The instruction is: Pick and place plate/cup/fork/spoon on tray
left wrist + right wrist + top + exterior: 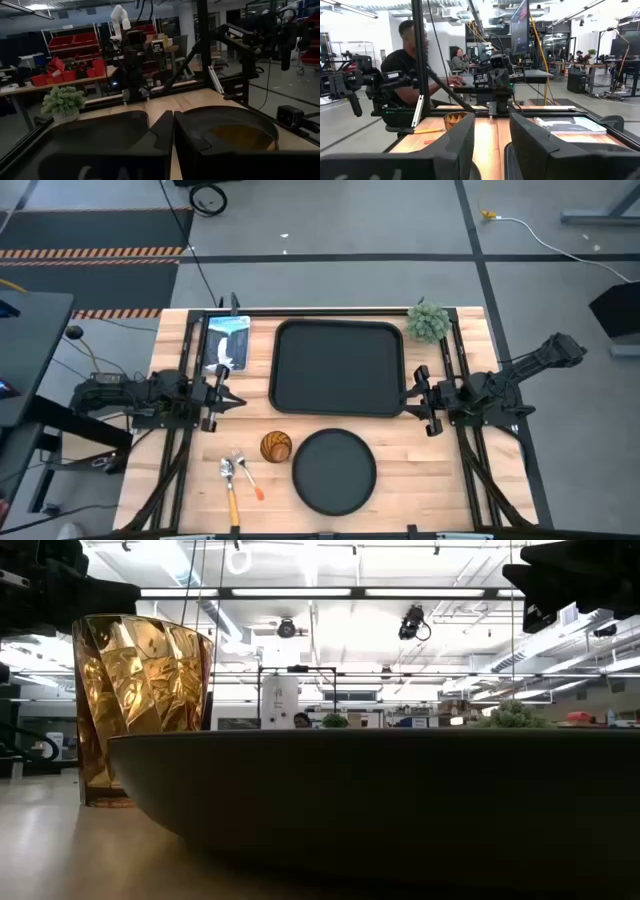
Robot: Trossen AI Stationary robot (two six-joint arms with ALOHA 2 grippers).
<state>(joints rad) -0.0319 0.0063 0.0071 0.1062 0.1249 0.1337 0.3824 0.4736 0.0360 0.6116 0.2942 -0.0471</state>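
The black rectangular tray lies at the table's middle, toward the far side. The round black plate rests flat near the front edge and fills the low view. The amber cup stands upright just left of it and also shows in the low view. The spoon and the fork lie side by side left of the cup. My left gripper hovers left of the tray, shut and empty. My right gripper hovers at the tray's right edge, open by a narrow gap and empty.
A small green plant stands at the far right corner beside the tray. A flat printed packet lies at the far left. Black frame rails run along the table's left and right sides. A person sits beyond the table's left side.
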